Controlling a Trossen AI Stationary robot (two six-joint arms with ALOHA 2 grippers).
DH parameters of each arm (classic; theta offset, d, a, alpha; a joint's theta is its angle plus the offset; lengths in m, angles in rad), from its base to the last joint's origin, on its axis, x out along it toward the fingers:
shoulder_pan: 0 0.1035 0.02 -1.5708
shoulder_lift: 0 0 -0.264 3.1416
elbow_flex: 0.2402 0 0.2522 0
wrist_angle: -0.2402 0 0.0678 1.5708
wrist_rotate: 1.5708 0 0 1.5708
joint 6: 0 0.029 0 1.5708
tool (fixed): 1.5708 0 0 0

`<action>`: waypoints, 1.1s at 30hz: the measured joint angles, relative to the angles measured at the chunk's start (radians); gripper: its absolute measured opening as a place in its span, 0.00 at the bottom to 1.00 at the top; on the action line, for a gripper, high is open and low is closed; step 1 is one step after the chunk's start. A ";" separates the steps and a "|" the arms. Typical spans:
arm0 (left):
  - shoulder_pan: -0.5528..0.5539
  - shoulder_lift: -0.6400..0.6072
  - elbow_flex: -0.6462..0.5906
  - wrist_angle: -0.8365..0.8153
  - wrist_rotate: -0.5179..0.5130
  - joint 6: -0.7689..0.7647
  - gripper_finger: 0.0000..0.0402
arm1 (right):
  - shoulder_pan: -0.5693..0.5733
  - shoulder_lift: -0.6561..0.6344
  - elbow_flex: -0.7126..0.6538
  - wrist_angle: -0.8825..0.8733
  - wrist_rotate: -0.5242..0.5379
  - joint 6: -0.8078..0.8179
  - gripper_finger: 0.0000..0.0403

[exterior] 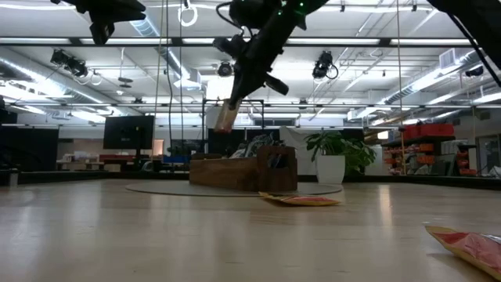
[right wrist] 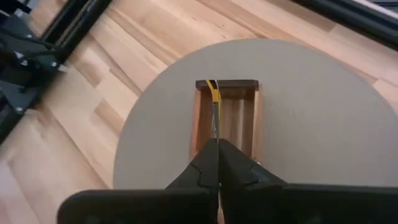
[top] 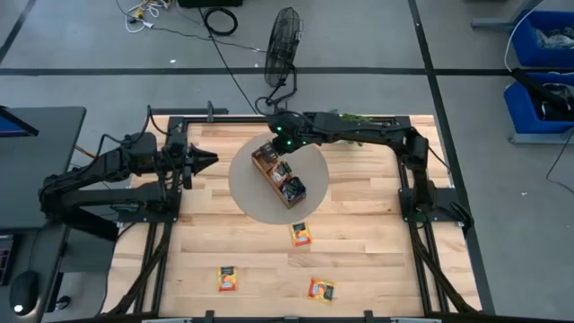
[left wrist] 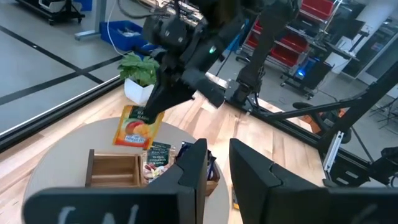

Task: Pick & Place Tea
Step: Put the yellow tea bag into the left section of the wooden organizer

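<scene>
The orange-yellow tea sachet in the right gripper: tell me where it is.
The orange-yellow tea sachet hangs from the shut right gripper, above the brown wooden tray's empty end compartment.

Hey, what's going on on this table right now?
The right end effector holds an orange tea sachet by its top edge, hanging over the wooden tray on the round mat. Other sachets already sit in the tray, and three orange ones lie loose on the table. The left end effector waits beside the mat.
</scene>
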 joint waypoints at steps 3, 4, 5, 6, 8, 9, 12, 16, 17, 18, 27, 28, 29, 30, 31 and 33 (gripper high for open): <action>0.000 0.000 0.000 0.000 0.000 0.000 0.18 | -0.002 0.028 0.000 0.007 0.000 -0.015 0.00; 0.000 0.000 0.000 0.000 0.000 0.000 0.18 | -0.002 0.037 0.001 0.019 -0.001 -0.016 0.00; 0.000 0.000 0.000 0.001 0.000 0.000 0.18 | -0.005 0.045 0.001 0.022 -0.004 -0.016 0.00; 0.000 0.000 0.000 0.001 0.000 0.000 0.18 | -0.007 0.054 0.001 0.020 -0.004 -0.017 0.00; 0.000 0.000 0.000 0.001 0.000 0.000 0.18 | -0.011 0.066 0.001 0.027 -0.004 -0.021 0.00; 0.000 0.000 0.000 0.001 0.000 0.000 0.18 | -0.013 0.073 0.001 0.029 -0.001 -0.025 0.00; 0.000 0.000 0.000 0.001 0.000 0.000 0.18 | -0.020 0.085 0.001 0.025 0.001 -0.043 0.00; 0.000 0.000 0.000 0.001 0.000 0.000 0.18 | -0.029 0.104 0.002 0.035 0.009 -0.055 0.00; 0.000 0.000 0.000 0.000 0.000 0.000 0.18 | -0.030 0.111 0.002 0.047 0.008 -0.058 0.00; 0.000 0.000 0.000 0.001 0.000 0.000 0.18 | -0.032 0.117 0.002 0.055 0.006 -0.058 0.00; 0.000 0.000 0.000 0.001 0.000 -0.001 0.18 | -0.033 0.156 0.002 0.075 -0.006 -0.069 0.00; 0.000 0.000 0.000 0.000 0.000 -0.001 0.18 | -0.034 0.159 0.002 0.068 -0.008 -0.069 0.00; 0.000 0.001 0.000 0.000 0.000 -0.001 0.18 | -0.034 0.166 0.001 0.070 -0.008 -0.071 0.00; 0.000 0.001 0.000 0.000 0.000 -0.001 0.18 | -0.035 0.172 0.002 0.083 -0.009 -0.070 0.00; 0.000 0.001 0.000 0.000 0.000 -0.001 0.18 | -0.036 0.176 0.001 0.084 -0.013 -0.067 0.00; 0.000 0.001 0.000 0.000 0.000 -0.001 0.18 | -0.038 0.177 0.000 0.074 -0.018 -0.065 0.00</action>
